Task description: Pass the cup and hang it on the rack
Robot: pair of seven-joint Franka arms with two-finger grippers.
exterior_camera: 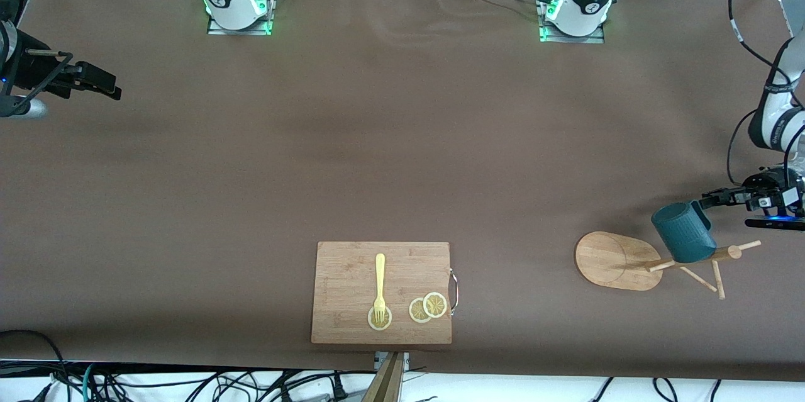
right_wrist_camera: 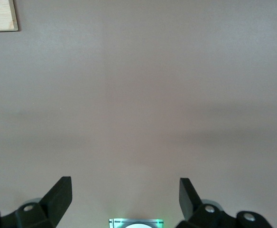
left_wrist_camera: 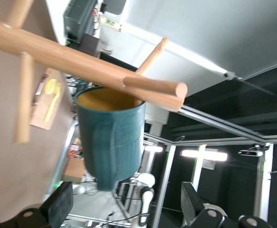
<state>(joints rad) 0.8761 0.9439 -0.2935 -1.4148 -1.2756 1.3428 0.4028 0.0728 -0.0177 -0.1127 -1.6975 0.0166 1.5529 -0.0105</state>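
On rack (exterior_camera: 619,260) peg: cup (exterior_camera: 683,232), just beside open left hand (exterior_camera: 709,201).

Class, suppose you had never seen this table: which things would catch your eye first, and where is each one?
The teal cup hangs with its mouth over a peg of the bamboo rack at the left arm's end of the table, with the left gripper beside it, jaws open. Toward the middle, close to the front camera, a cutting board carries a yellow fork and lemon slices.
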